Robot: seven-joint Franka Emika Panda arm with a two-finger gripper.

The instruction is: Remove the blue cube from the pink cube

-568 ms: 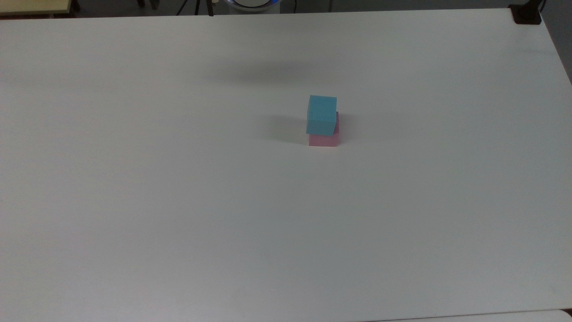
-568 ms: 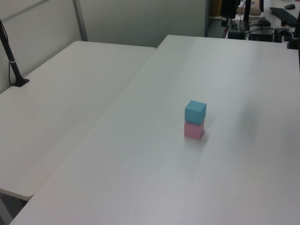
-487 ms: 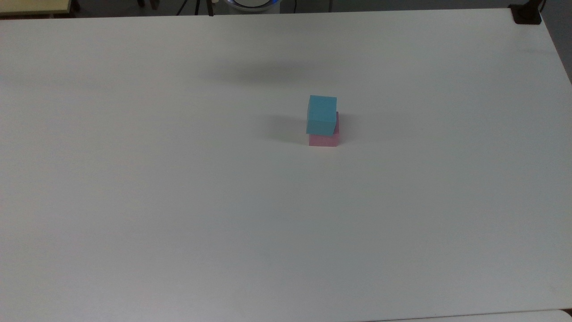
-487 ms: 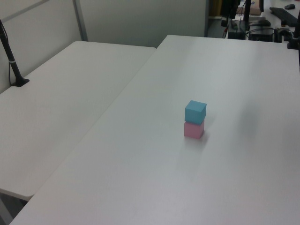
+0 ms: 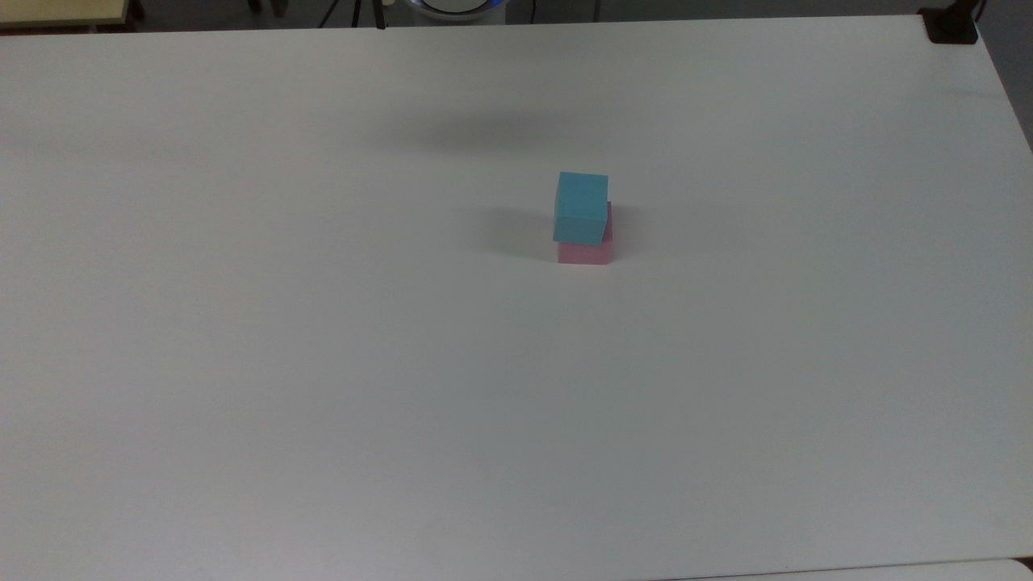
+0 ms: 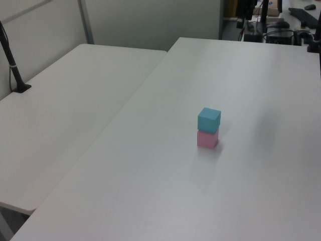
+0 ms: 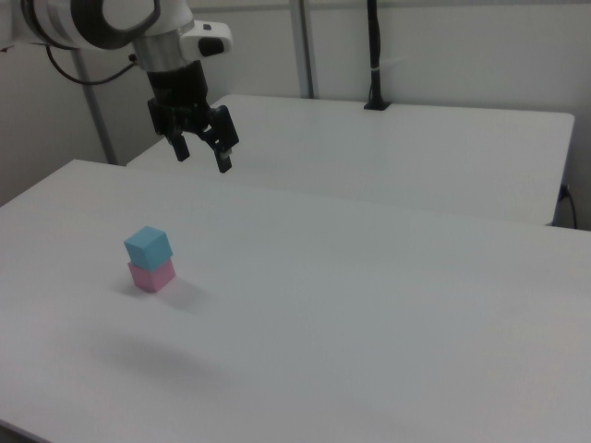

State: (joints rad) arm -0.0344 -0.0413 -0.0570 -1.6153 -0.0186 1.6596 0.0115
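Note:
A light blue cube [image 5: 581, 206] [image 6: 208, 120] [image 7: 148, 246] rests on top of a pale pink cube [image 5: 585, 253] [image 6: 207, 139] [image 7: 152, 275] near the middle of the white table [image 5: 323, 363]. It sits slightly askew on the pink one. In the right view my gripper [image 7: 202, 154] hangs high in the air, above the stack and towards the right view's right, well clear of both cubes. Its black fingers are spread open and hold nothing.
A second white table [image 6: 65, 110] [image 7: 416, 157] adjoins this one. A black post stands on it [image 6: 12, 65] [image 7: 374, 55]. A black clamp [image 5: 951, 24] sits at the far right corner in the top view. Equipment stands beyond the far edge [image 6: 271, 25].

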